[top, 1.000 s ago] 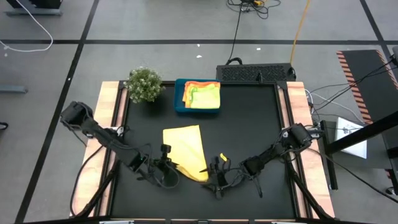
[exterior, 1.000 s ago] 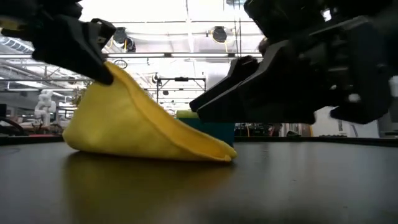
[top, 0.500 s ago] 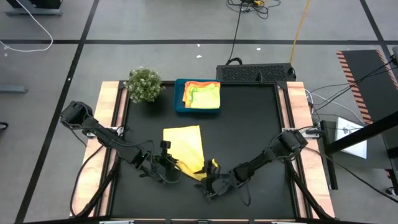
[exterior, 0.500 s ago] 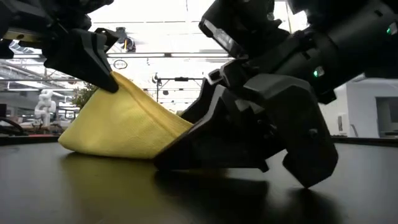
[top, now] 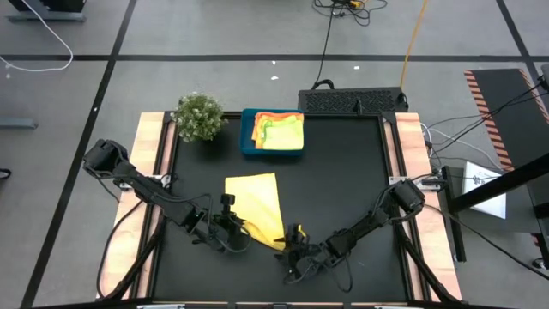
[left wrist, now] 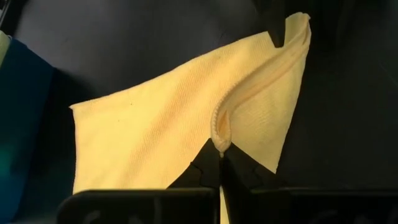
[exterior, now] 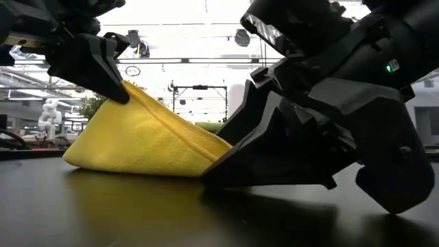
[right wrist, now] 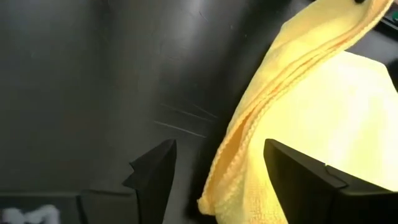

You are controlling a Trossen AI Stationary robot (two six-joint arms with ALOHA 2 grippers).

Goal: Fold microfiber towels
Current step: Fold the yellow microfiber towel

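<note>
A yellow microfiber towel (top: pixel 255 204) lies on the black table, its near part drawn up into a ridge (exterior: pixel 147 130). My left gripper (top: pixel 232 228) is shut on the towel's raised edge. My right gripper (top: pixel 294 246) is open and low at the towel's near right corner (right wrist: pixel 217 198). One finger (right wrist: pixel 155 169) stands on each side of that corner. Several more folded towels, yellow, orange and green (top: pixel 279 130), lie in the blue tray (top: pixel 249 144) at the far side. My left gripper pinches the towel's hemmed edge (left wrist: pixel 219 132) between its two fingertips, where the edge curls over. The fingers slant down from the near left. The pinched edge is lifted (exterior: pixel 127 89) and the cloth slopes down from it to the table, fairly taut. My right gripper: I cannot tell whether its fingers touch the corner.
A small green plant (top: pixel 199 116) stands at the far left beside the tray. A black keyboard-like box (top: pixel 352 100) sits at the far right edge. Wooden rails (top: pixel 159 146) line the table's left and right sides.
My right gripper has gone down and toward the table's near left, onto the towel's near right corner, its fingers still open. My left gripper has kept its hold on the raised edge.
</note>
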